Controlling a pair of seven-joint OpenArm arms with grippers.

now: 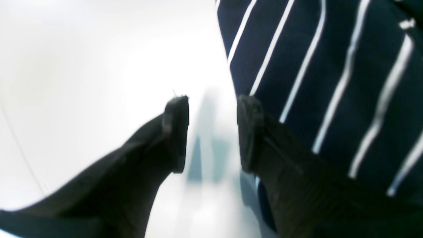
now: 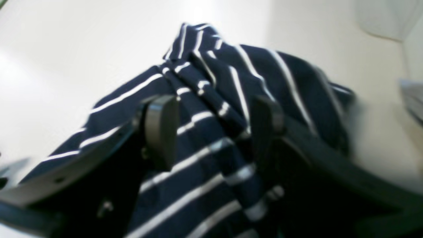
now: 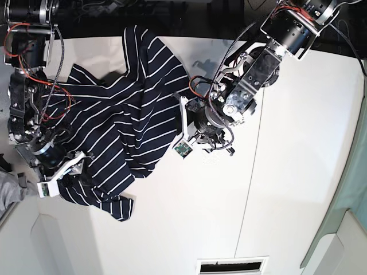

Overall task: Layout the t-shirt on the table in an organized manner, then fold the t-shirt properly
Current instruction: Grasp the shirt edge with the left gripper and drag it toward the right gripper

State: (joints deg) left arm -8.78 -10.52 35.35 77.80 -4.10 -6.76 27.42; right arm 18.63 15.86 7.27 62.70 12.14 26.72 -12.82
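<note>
The t-shirt lies crumpled in the upper left part of the base view, on the white worktop. It is dark navy with thin white stripes. One part reaches up to the top edge of the worktop, and a corner hangs down toward the lower left, where the cloth is folded over itself. Many wrinkles and folds run across it, so it is not flat.

In the right wrist view the shirt rises in a bunched heap in the middle of the frame, with the worktop around it. The right gripper is directly over this heap; its jaws stand wide apart, with striped cloth seen between them, and they do not pinch it. In the base view this gripper is at the left edge of the shirt.

In the left wrist view the shirt fills the right side of the frame and the bare worktop the left side. The left gripper has its jaws apart and nothing between them; one finger is just at the shirt's edge. In the base view this gripper is beside the right edge of the shirt.

A small grey cloth shows at the left border of the base view.
</note>
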